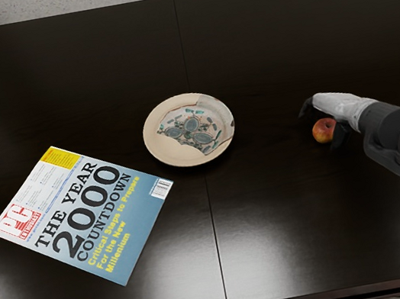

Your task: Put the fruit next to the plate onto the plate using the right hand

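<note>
A small red-and-yellow fruit, apple-like [323,128], lies on the dark table to the right of a beige plate with a blue-green pattern [158,143]. My right hand [323,116] comes in from the right edge and hangs directly over the fruit, its grey back above it and dark fingers curled down on both sides. The fruit still rests on the table and part of it is hidden under the hand. The plate holds nothing. The left arm does not show.
A magazine with "The Year 2000 Countdown" on its cover [83,212] lies at the left front of the table. A seam [215,232] runs down the table's middle.
</note>
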Tool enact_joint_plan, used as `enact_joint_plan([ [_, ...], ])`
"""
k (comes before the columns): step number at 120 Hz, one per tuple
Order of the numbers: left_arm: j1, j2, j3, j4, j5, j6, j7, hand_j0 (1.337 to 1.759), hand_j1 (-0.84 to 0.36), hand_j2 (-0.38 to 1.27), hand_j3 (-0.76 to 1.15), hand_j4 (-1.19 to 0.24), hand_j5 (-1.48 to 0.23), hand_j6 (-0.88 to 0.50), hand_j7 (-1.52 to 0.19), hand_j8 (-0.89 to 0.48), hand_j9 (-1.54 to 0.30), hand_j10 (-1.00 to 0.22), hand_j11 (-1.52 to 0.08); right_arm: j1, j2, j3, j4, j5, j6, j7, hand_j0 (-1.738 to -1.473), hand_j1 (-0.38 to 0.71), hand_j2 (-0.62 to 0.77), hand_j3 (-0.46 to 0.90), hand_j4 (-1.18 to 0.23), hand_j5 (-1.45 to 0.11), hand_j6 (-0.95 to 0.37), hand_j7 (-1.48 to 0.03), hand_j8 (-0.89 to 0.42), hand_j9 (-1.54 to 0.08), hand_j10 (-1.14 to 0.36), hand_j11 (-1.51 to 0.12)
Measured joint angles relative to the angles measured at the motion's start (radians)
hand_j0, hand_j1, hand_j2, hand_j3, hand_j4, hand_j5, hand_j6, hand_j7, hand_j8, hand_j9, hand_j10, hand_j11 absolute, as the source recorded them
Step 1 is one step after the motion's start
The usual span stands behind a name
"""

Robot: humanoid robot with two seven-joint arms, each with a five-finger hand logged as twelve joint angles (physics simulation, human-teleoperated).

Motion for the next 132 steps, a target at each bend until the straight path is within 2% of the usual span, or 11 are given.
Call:
enact_joint_plan([
  [50,0.0,0.0,0.0,0.0,0.0,0.0,0.0,1.658,0.34,0.0,0.0,-0.01,-0.01,-0.01,-0.01,-0.01,-0.01,-0.01,-0.01,-0.036,0.001,-0.012,0.004,-0.05,-0.075,0.0,-1.658,0.11,-0.07,0.0,-0.39,-0.5,-0.39,-0.5,-0.39,-0.5,-0.39,-0.5],
  [108,0.0,0.0,0.0,0.0,0.0,0.0,0.0,1.658,0.34,0.0,0.0,-0.01,-0.01,-0.01,-0.01,-0.01,-0.01,-0.01,-0.01,-0.043,0.001,-0.014,0.003,-0.052,-0.082,0.0,-1.658,0.23,-0.09,0.0,-0.5,-0.63,-0.48,-0.63,-0.49,-0.63,-0.49,-0.63],
  [132,0.0,0.0,0.0,0.0,0.0,0.0,0.0,1.658,0.34,0.0,0.0,-0.01,-0.01,-0.01,-0.01,-0.01,-0.01,-0.01,-0.01,-0.044,0.002,-0.014,0.001,-0.051,-0.081,0.0,-1.654,0.27,-0.04,0.0,-0.56,-0.71,-0.44,-0.72,-0.44,-0.72,-0.55,-0.72],
])
